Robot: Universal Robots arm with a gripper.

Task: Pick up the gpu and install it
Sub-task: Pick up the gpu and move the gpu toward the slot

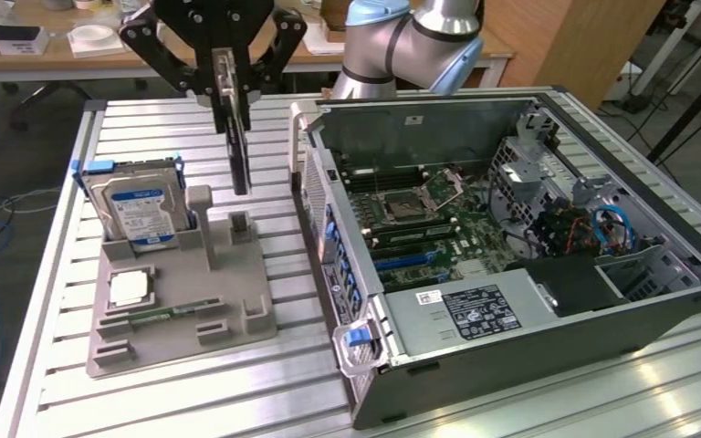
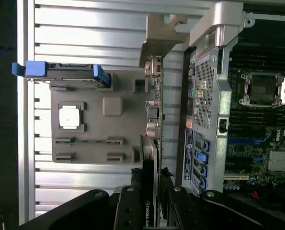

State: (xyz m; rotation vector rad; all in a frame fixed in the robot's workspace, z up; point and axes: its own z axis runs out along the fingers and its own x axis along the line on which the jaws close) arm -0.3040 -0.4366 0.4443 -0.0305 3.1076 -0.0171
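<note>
The gpu [image 1: 240,155], seen edge-on as a thin dark card, hangs upright in the upper left-centre of the exterior view. It is clear of the grey holder [image 1: 180,310] beneath it and just beside the open computer case [image 1: 509,237]. The hand [image 1: 230,87] is clamped on the card's upper part, its fingers pressed against both faces. The holder carries the blue-labelled hard drive [image 1: 138,205], upright, and the square CPU chip [image 1: 129,289], flat; holder and case rest on the slatted bench [image 1: 253,392]. Risk, as judged: a grip on so narrow a strip may let the card pivot, so that its end catches the case wall or meets the motherboard slot askew.
</note>
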